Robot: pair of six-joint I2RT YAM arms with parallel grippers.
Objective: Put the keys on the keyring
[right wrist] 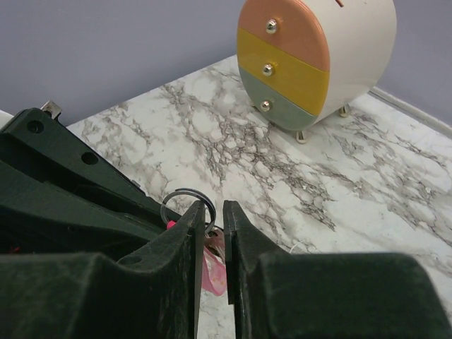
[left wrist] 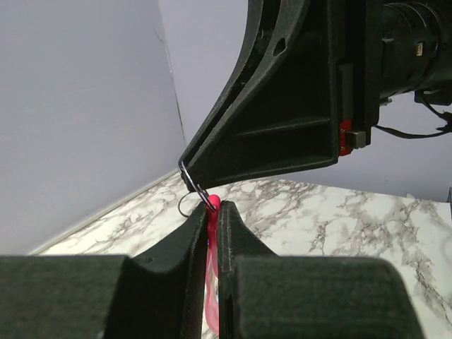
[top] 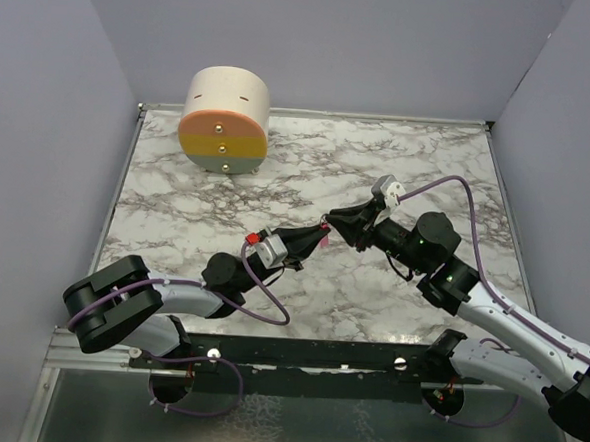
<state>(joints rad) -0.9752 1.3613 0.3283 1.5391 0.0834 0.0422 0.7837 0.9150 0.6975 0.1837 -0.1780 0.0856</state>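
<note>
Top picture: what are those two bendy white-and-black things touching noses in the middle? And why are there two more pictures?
They are two robot arms bolted to a marble table. The top picture looks down from above; the other two come from little cameras on each arm's wrist. Each arm ends in a two-finger pincher. The left gripper is pinching a pink strap. The right gripper has its fingers close around a thin keyring; I can't tell if it grips yet. At the back stands a round little drawer box.

No text, label or number can be read.
</note>
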